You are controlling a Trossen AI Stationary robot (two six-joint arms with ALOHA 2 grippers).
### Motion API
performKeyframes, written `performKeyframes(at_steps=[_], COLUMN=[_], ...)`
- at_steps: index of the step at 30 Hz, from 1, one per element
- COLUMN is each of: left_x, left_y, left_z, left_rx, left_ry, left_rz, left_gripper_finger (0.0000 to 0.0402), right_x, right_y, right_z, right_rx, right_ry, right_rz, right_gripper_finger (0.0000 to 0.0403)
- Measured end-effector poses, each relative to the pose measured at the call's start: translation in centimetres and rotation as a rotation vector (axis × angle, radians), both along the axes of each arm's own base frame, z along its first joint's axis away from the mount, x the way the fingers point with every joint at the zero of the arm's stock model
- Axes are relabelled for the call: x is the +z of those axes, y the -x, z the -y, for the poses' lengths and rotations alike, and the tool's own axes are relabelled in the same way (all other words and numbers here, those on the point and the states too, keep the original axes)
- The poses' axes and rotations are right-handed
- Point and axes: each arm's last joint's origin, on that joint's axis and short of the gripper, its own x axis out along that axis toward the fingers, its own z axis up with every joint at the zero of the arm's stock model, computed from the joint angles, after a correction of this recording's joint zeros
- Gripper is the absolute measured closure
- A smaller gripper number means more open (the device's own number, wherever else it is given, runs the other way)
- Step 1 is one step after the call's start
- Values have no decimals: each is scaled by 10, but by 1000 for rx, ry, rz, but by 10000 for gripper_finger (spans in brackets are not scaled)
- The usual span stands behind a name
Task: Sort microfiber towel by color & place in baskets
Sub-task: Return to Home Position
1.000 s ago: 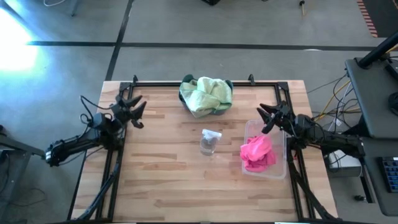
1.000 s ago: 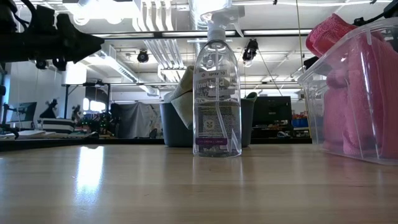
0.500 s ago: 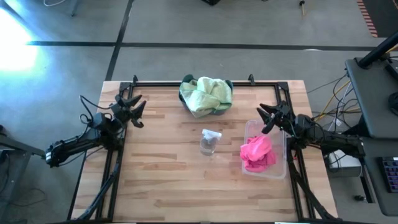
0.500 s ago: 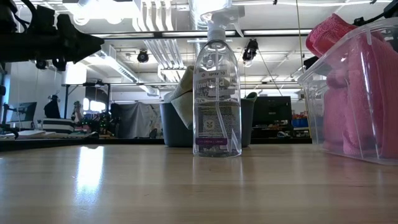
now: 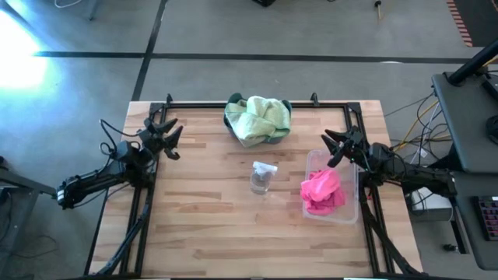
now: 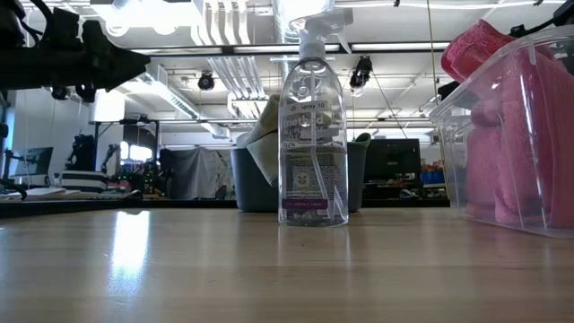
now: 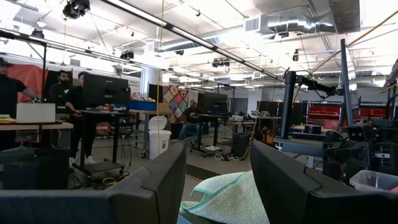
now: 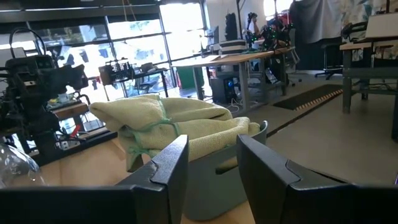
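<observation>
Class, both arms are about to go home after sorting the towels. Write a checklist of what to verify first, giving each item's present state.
1. Left gripper open and holding nothing, at the table's left edge: ok.
2. Right gripper open and holding nothing, by the clear basket: ok.
3. Green towels piled in the grey basket: ok.
4. Pink towels in the clear basket: ok.
5. Three towels of each colour: cannot tell, as both piles are bunched.
6. Spray bottle upright mid-table, apart from both arms: ok.
</observation>
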Motion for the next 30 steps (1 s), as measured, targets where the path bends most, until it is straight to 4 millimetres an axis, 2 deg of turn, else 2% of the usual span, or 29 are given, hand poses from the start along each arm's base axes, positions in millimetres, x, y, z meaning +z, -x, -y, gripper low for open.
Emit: performKeyframes(at_steps=[13,30], left_x=[-1,0], left_y=[-1,-2], left_z=[-1,-1], left_rx=[0,0], left_ry=[6,11], left_rz=[-15,-28], left_gripper_finger=[238,238], right_x=[0,0], right_y=[0,0], right_z=[0,0], right_rx=[0,0], right_ry=[0,0], right_rz=[0,-1], right_gripper_finger=[263,270])
